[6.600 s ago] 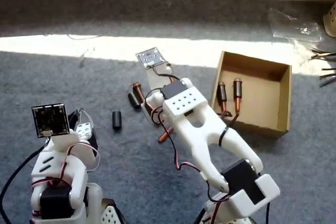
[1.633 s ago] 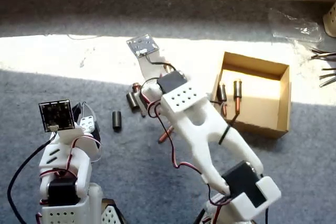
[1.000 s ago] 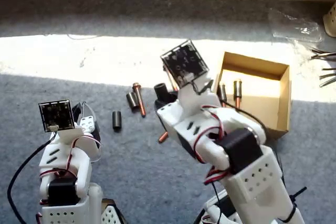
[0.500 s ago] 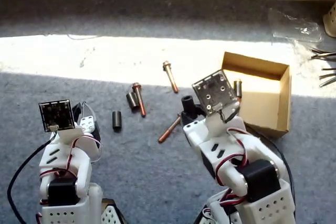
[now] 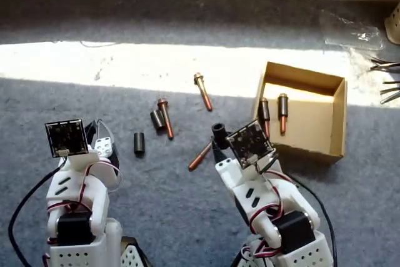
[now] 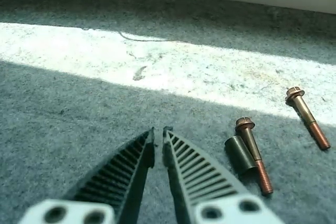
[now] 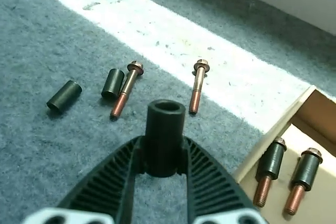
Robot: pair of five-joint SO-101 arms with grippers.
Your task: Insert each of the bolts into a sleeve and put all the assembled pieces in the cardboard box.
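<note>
With my right fingers (image 7: 207, 179) clamped on the upright sleeve (image 7: 165, 129) and my left fingers (image 6: 131, 163) together, I judged a steady, mouth-up bore best for receiving the nearest bolt (image 5: 201, 155).

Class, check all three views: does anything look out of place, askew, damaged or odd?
Nothing stands out. Three bolts and two sleeves lie loose on the carpet, not yet assembled. Two assembled pieces lie inside the cardboard box. The right gripper holds a third sleeve.
</note>
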